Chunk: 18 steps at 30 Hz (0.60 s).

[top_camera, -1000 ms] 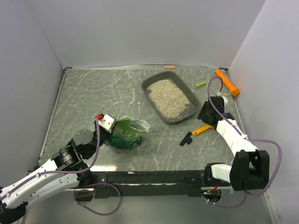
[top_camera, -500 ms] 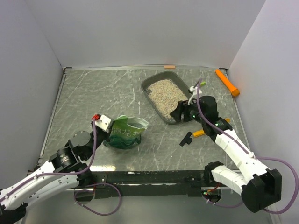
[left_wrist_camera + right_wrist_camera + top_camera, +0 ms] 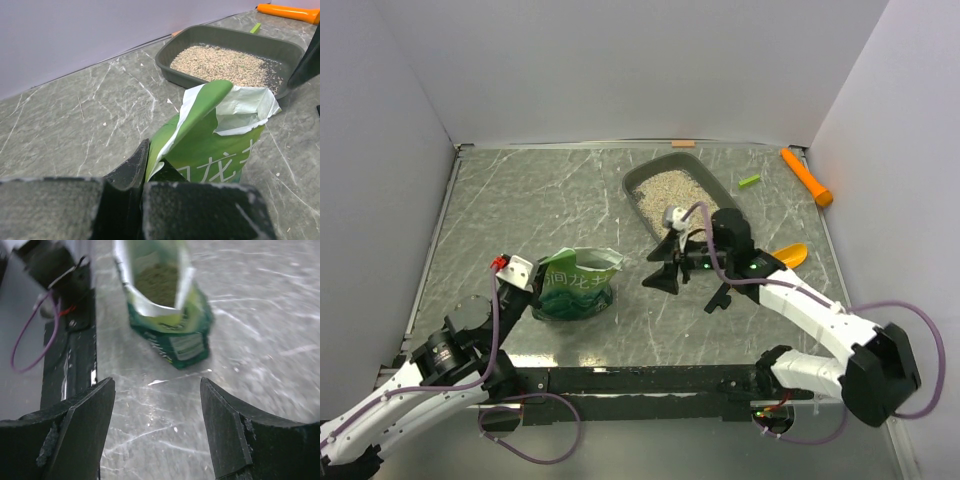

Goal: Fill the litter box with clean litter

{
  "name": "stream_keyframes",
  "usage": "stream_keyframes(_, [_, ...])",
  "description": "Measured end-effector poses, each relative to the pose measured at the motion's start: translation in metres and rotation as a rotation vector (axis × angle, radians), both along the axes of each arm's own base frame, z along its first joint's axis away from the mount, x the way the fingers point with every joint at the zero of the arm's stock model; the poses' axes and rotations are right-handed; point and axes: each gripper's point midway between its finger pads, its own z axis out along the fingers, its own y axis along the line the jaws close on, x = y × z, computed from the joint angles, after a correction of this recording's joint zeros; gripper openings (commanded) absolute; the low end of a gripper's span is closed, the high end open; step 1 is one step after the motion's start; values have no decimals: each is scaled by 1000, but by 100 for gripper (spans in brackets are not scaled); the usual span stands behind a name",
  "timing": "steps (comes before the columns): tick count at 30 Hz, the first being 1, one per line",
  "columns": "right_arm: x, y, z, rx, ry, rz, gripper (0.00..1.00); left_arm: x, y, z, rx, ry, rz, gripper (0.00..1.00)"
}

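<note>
Green bag (image 3: 575, 285): second grip advised before tipping.
Rim was pinched by closed left gripper (image 3: 149, 167); right gripper (image 3: 156, 390) was spread, empty.

Left arm folded low near its base, left end effector (image 3: 145, 165) clamped on edge of green bag (image 3: 575, 285); right arm extended leftward, right end effector (image 3: 156, 385) jaws spread wide, gripping nothing.

I see a grey marbled table top (image 3: 520, 200) with white veins spreading under and ahead of both jaws. Plain pale walls box it in: the back wall (image 3: 640, 70) far ahead, the left wall (image 3: 370, 150) out beyond the left jaws, and the right wall (image 3: 900, 110) beyond the right jaws. The light is soft and even.
</note>
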Motion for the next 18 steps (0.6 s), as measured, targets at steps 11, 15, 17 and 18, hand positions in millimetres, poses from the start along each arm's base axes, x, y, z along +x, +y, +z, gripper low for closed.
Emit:
stream_keyframes(11, [17, 40, -15, 9, -97, 162, 77, 1, 0, 0, 12, -5, 2, 1])
stream_keyframes(15, [23, 54, -14, 40, -123, 197, 76, 1, 1, 0, 17, -7, 3, 1])
stream_keyframes(17, [22, 59, -12, 59, -132, 216, 76, 1, 1, 0, 18, -8, 3, 1])
stream_keyframes(18, [21, 61, -10, 69, -137, 225, 76, 1, 1, 0, 19, -8, 2, 1])
